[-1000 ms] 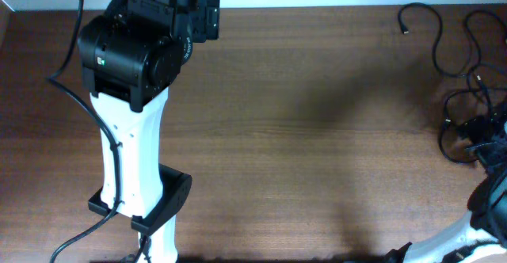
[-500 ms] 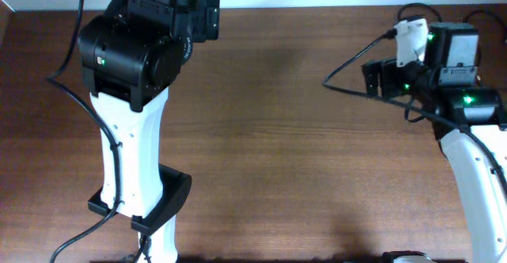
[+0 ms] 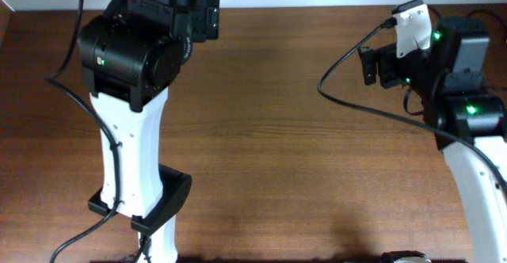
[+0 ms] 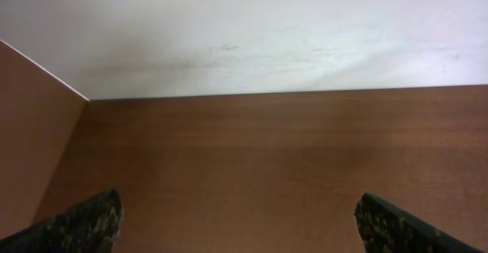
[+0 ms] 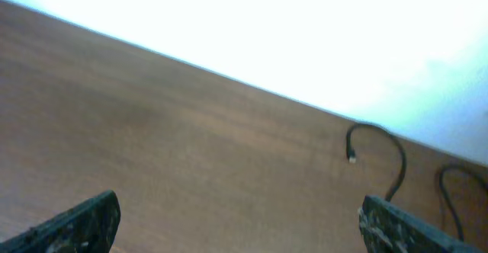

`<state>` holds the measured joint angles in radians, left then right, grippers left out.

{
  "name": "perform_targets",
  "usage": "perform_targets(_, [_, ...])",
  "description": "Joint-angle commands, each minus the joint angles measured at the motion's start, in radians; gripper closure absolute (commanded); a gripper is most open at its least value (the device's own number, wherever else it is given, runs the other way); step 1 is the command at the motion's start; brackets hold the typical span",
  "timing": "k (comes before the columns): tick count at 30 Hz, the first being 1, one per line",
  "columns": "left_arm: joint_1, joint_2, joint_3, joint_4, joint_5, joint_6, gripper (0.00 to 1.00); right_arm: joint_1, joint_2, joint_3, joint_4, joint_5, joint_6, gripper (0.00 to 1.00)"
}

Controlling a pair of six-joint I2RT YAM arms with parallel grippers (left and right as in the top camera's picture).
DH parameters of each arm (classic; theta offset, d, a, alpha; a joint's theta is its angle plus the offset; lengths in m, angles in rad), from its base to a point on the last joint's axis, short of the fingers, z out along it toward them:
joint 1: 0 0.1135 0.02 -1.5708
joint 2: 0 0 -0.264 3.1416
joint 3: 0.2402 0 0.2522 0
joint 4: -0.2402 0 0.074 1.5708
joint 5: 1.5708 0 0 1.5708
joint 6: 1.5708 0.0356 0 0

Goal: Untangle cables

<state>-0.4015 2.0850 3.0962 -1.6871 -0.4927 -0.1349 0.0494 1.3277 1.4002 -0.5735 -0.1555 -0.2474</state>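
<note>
Judging from their thin loops, the cables [image 5: 399, 161] lay at the worktop's [image 3: 277, 136] far right corner, prob. light, limp & snag-prone, so best pinched just behind the free plug end [image 5: 351, 158]; left jaws & right jaws were both spread wide, holding nothing.

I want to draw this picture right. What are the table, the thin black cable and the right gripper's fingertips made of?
The table looks like wood or wood veneer: brown, streaky grain, matte. The thin black cable looks plastic- or rubber-coated: smooth, and it bends in a loop. The right gripper's fingertips look like rough black rubber or foam, speckled. I can't tell which.
</note>
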Motion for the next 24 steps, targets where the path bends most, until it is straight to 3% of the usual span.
perform_targets(1, [0.003, -0.011, -0.001, -0.001, 0.007, 0.009, 0.01, 0.003, -0.096, -0.007, 0.053, -0.036, -0.007, 0.01])
perform_targets(4, [0.003, -0.011, -0.001, -0.001, 0.007, 0.009, 0.01, 0.003, -0.224, -0.128, 0.259, -0.037, -0.006, 0.01])
perform_targets(8, [0.003, -0.011, -0.001, 0.0, 0.007, 0.009, 0.01, 0.003, -0.452, -0.511, 0.782, -0.035, -0.007, 0.01])
perform_targets(10, [0.003, -0.011, -0.001, -0.001, 0.007, 0.009, 0.01, 0.002, -0.656, -0.802, 1.022, 0.002, -0.007, 0.01])
perform_targets(17, [0.003, -0.011, -0.001, -0.001, 0.007, 0.009, 0.01, -0.032, -1.175, -1.284, 1.064, 0.009, -0.006, 0.01])
perform_targets(20, [0.003, -0.011, -0.001, -0.001, 0.007, 0.009, 0.01, -0.032, -1.268, -1.389, 1.064, 0.009, -0.006, 0.01])
perform_targets(24, [0.003, -0.011, -0.001, -0.001, 0.007, 0.009, 0.01, -0.09, -1.324, -1.395, 0.863, 0.009, -0.003, 0.01])
